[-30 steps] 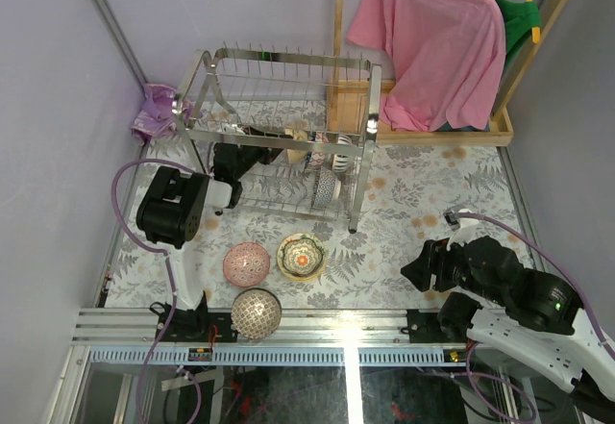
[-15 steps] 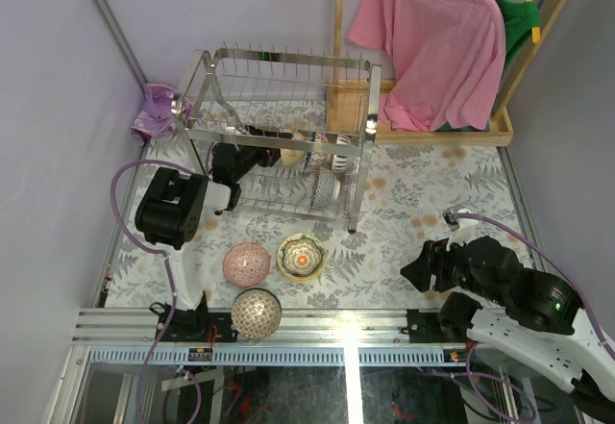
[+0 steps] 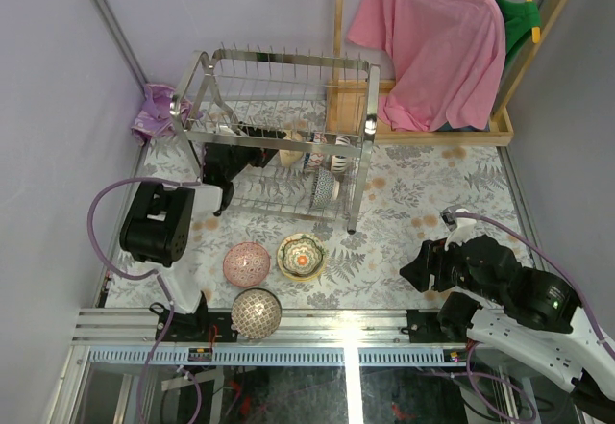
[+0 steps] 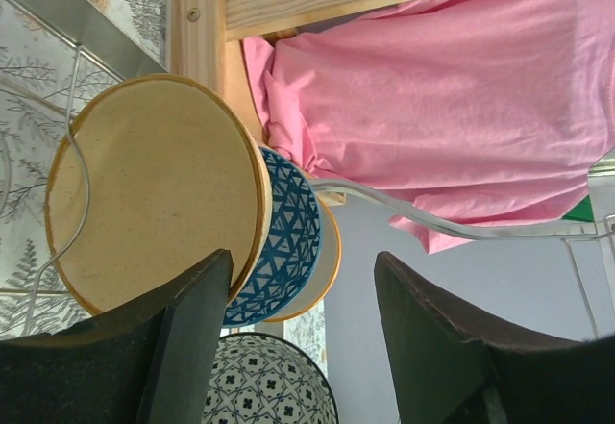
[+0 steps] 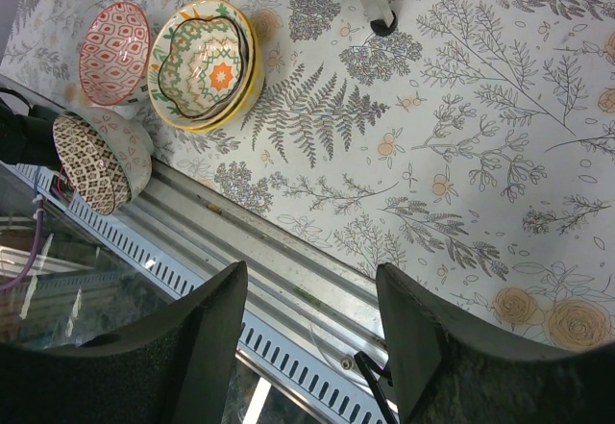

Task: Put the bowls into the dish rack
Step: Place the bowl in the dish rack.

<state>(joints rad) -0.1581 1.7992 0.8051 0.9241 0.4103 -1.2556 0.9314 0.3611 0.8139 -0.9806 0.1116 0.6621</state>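
The steel dish rack (image 3: 367, 131) stands at the back left of the table. On its lower tier several bowls stand on edge: a tan bowl (image 3: 291, 155) (image 4: 154, 193), a blue-triangle bowl (image 4: 288, 241) and a blue-and-white patterned bowl (image 4: 269, 386). My left gripper (image 3: 277, 148) (image 4: 303, 347) reaches into that tier, open, with the tan bowl just off its left finger and nothing between the jaws. On the table in front lie a pink bowl (image 3: 246, 263) (image 5: 113, 51), yellow-green stacked bowls (image 3: 301, 256) (image 5: 204, 63) and a brown-patterned bowl (image 3: 256, 312) (image 5: 96, 155). My right gripper (image 3: 423, 272) (image 5: 307, 347) hangs open and holds nothing near the front right edge.
A wooden clothes stand (image 3: 423, 137) with a pink shirt (image 3: 432, 44) (image 4: 452, 87) stands behind the rack's right end. A purple bundle (image 3: 154, 112) lies at the back left corner. The rack's front foot (image 5: 382, 25) rests on the flowered tablecloth. A metal rail (image 3: 317, 326) runs along the near edge.
My left gripper has opened and let go of the tan bowl, which now stands in the rack's lower tier. The left arm's elbow has swung left. The right arm has not moved.
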